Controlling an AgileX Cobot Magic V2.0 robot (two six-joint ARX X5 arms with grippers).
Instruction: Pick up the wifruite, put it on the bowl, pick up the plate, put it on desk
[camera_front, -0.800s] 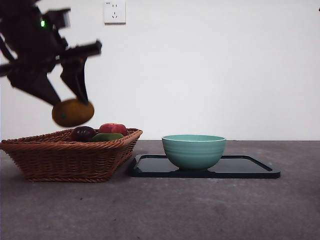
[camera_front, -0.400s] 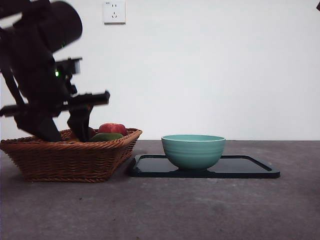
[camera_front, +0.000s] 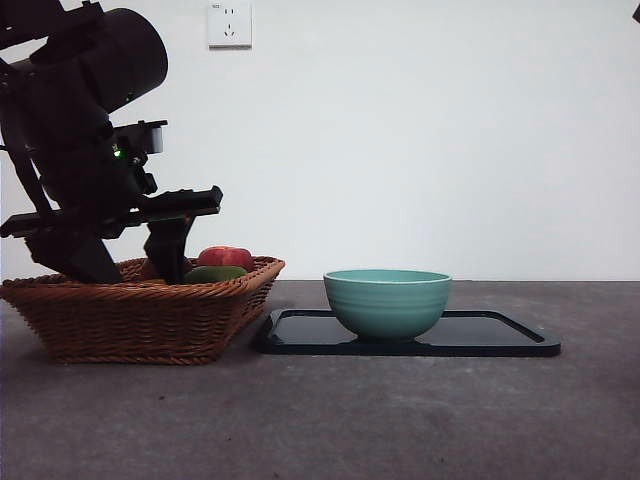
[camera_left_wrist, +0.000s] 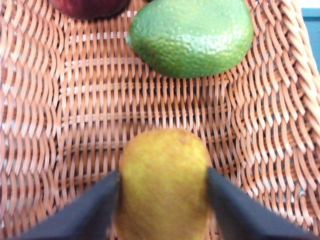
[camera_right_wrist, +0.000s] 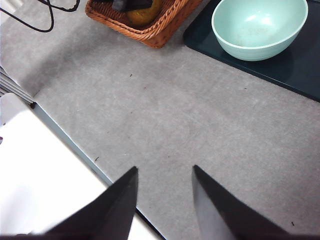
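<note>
The wifruite (camera_left_wrist: 162, 185), oval and orange-brown, is low in the wicker basket (camera_front: 130, 320), just above or on its woven floor. My left gripper (camera_left_wrist: 163, 174) is opening around it, one black jaw at each side. In the front view the basket wall hides the fruit, and the left arm (camera_front: 85, 150) reaches down into the basket. The teal bowl (camera_front: 387, 300) stands empty on the black plate (camera_front: 500, 335) to the right of the basket. My right gripper (camera_right_wrist: 162, 175) hangs open over the bare grey desk (camera_right_wrist: 200, 115), holding nothing.
A green fruit (camera_left_wrist: 192, 35) and a red fruit (camera_front: 227, 256) lie in the basket beyond the wifruite. The basket's corner is just short of the plate's left end. In the right wrist view a white surface (camera_right_wrist: 40, 175) borders the desk's edge and cables (camera_right_wrist: 30, 22) lie near the basket.
A second ago my left gripper held the wifruite in the air above the basket's left side. It has come down into the basket with the fruit. Bowl and plate have not moved.
</note>
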